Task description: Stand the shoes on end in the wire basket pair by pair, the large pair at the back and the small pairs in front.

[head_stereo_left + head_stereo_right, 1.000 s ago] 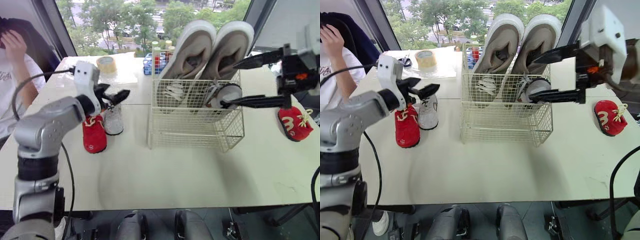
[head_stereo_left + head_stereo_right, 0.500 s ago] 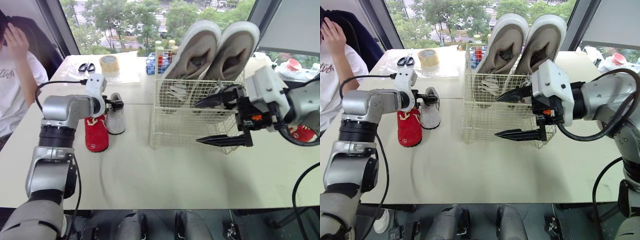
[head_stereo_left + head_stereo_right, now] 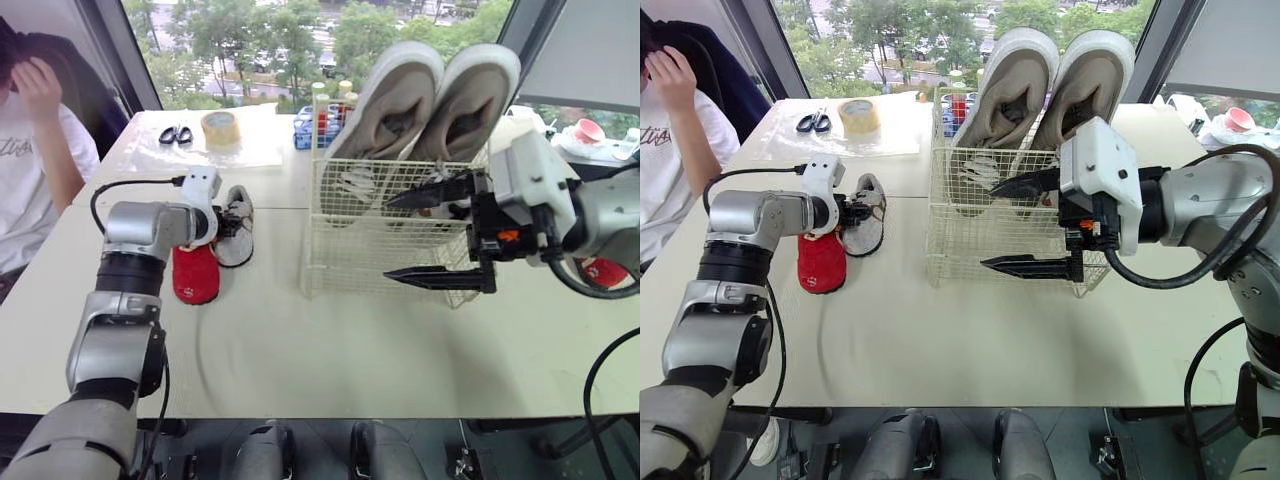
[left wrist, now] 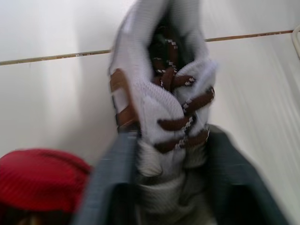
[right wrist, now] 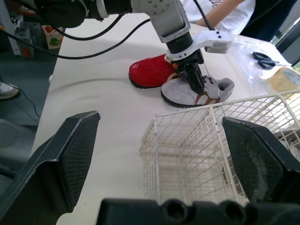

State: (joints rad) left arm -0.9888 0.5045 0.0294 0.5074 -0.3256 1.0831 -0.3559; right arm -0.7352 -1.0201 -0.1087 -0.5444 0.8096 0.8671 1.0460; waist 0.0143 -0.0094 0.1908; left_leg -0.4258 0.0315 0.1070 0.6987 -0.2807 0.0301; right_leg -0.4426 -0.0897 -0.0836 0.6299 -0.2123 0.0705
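The large grey fabric shoes [image 3: 430,100] stand in the white wire basket [image 3: 350,245], far side, with one small white shoe in front; our left end effector [image 3: 228,212] grips a small white laced shoe [image 3: 240,238] left of it, our right end effector [image 3: 388,238] open.

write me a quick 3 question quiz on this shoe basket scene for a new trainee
1. True or false: the right end effector is holding a shoe.
2. How do the large grey shoes sit in the wire basket? A lying flat in front; B on end at the back; C hanging over the side.
3. Short answer: what is the left end effector closed on?
Key: 1 false, it is open and empty. 2 B. 3 the small grey shoe, next to a red shoe.
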